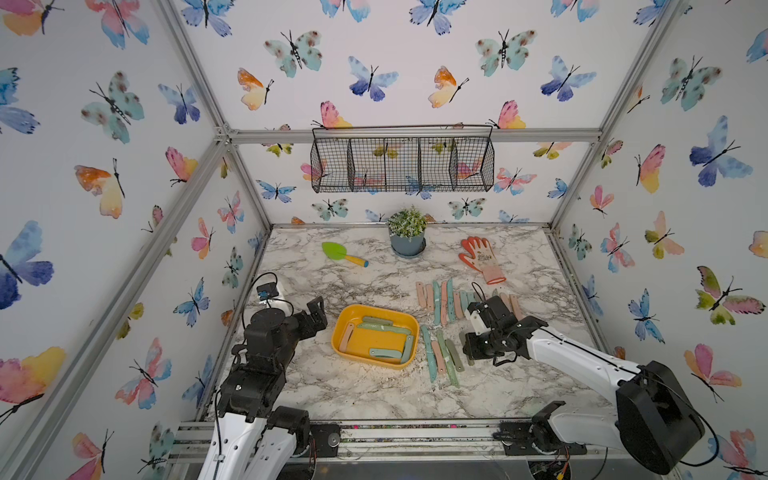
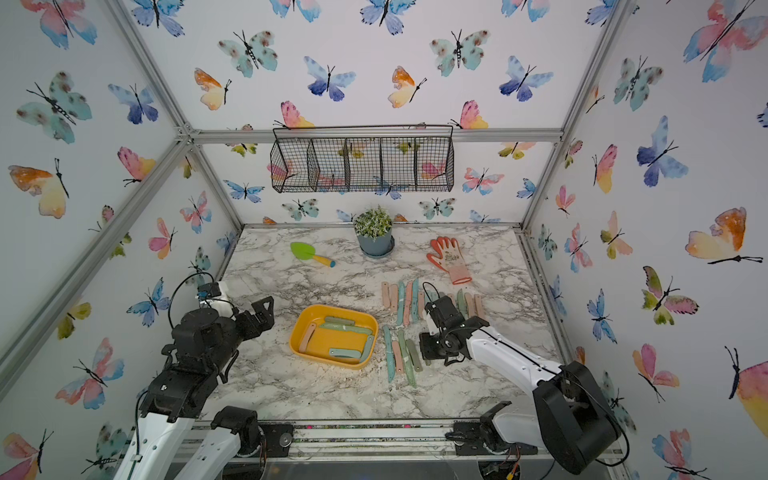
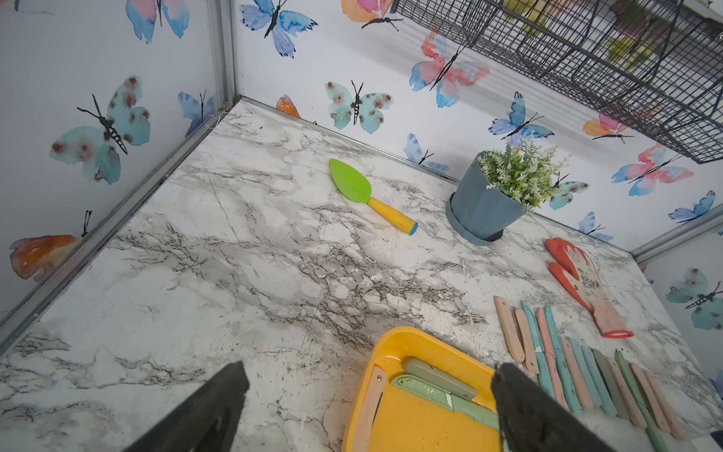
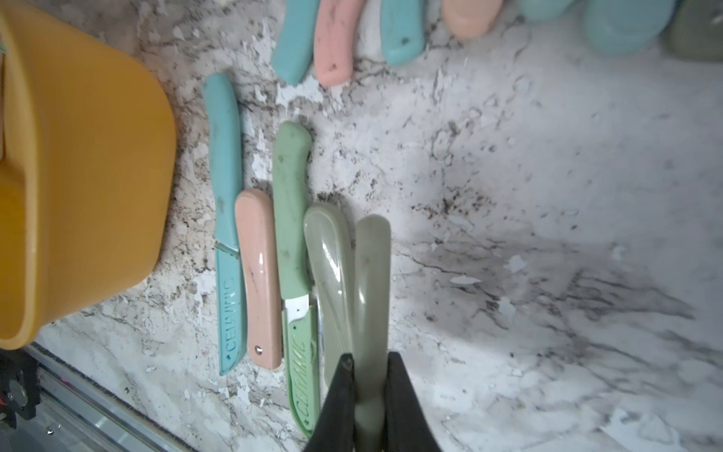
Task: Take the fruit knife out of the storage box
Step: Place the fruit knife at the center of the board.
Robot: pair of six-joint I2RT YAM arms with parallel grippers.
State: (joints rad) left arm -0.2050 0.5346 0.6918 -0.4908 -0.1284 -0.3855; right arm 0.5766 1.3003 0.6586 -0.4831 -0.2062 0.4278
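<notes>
The right gripper [image 4: 369, 391] is clenched on one end of a folded grey-green fruit knife [image 4: 371, 274], a finger on either side of it. This knife is outside the storage box [image 4: 78, 156], on the right arm's side, as the member of a short row lying furthest from the box. Whether it rests on the marble table [image 4: 547, 195] cannot be told. Between it and the box lie a second grey-green knife [image 4: 326, 266], a green knife [image 4: 291, 215], a pink folded knife [image 4: 258, 274] and a teal knife [image 4: 225, 176], the last just beside the box wall. A longer row of knives [image 1: 449, 301] lies beyond the box, further back.

In the box, more fruit knives [image 1: 376, 321] lie along its walls in both top views.

The left gripper [image 3: 371, 371] hangs released and empty by the box's opposite side.

Well behind the box are a green trowel [image 1: 343, 253], a potted plant [image 1: 407, 232] and an orange glove [image 1: 482, 257].
</notes>
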